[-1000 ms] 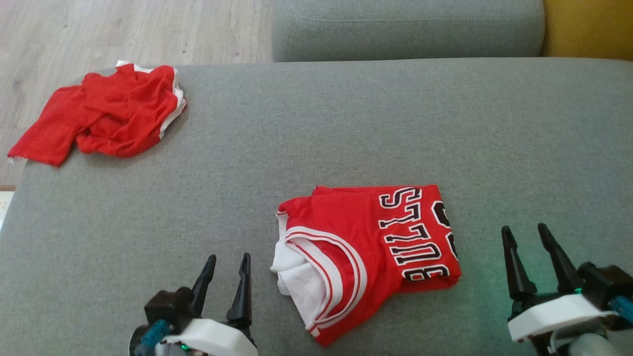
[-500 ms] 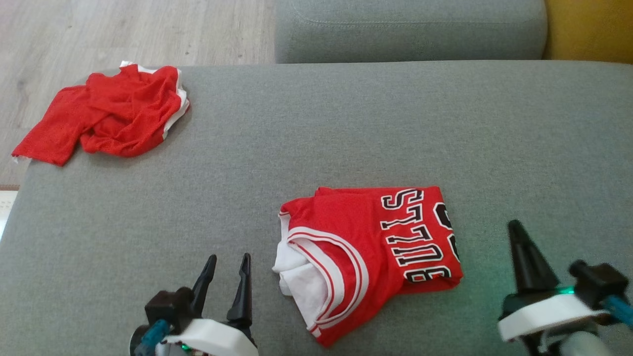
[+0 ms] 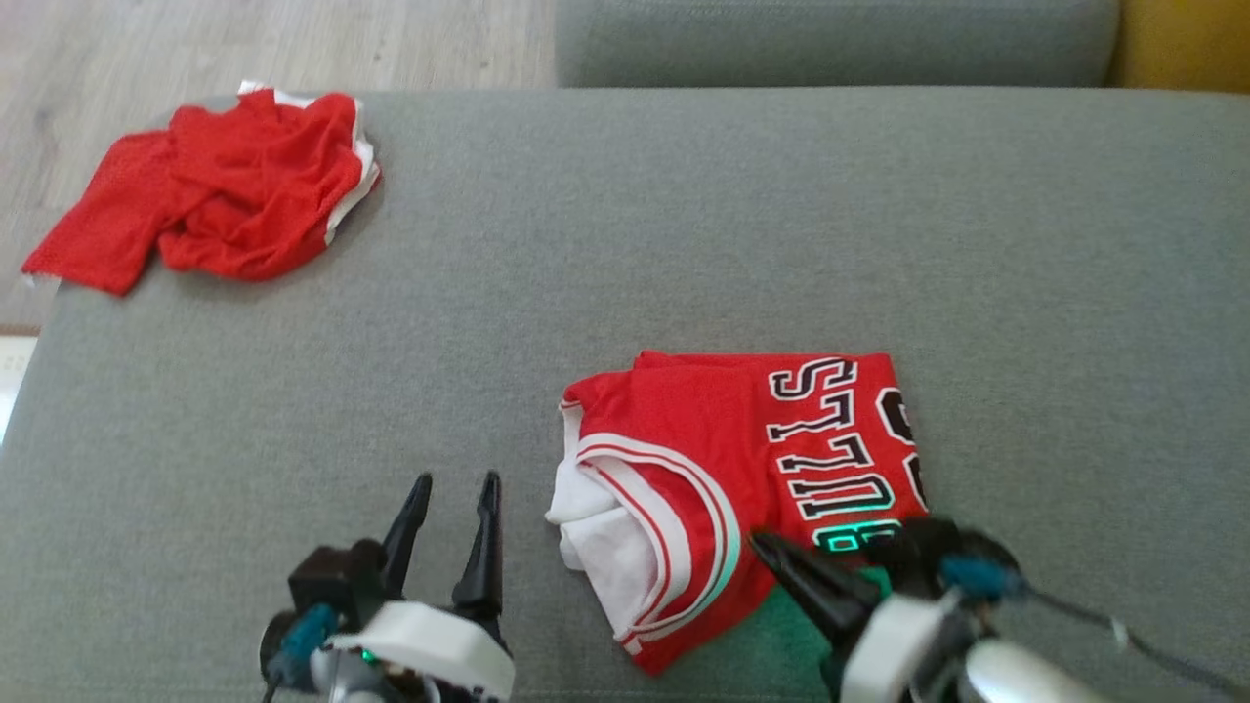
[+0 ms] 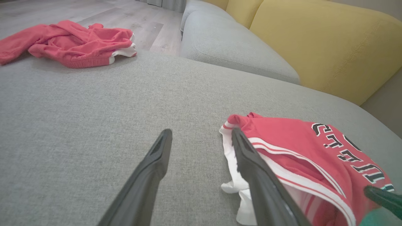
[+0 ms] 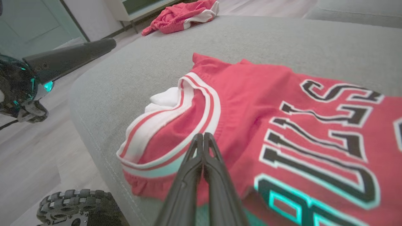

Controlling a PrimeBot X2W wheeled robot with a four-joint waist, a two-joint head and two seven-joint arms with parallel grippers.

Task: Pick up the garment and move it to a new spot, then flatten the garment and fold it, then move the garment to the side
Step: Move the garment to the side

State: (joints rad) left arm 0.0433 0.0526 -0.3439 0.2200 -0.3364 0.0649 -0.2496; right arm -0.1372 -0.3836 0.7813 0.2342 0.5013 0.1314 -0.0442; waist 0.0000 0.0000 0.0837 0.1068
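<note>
Right gripper (image 3: 773, 549): jaws pressed together, nothing between, tips over near edge of folded red jersey (image 3: 684, 430), by striped armhole trim; contact with cloth unclear. Left gripper (image 3: 454, 485): jaws spread, empty, just left of jersey, above grey sofa seat (image 3: 684, 225). Jersey flat mid-seat, BULLS lettering up. Crumpled red garment (image 3: 225, 186) far left of jersey, at seat corner. Grey back cushion (image 3: 830, 39) beyond jersey.

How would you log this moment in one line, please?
left fingers: open, beside folded jersey | right fingers: shut, over jersey's near edge | crumpled red garment: far left
</note>
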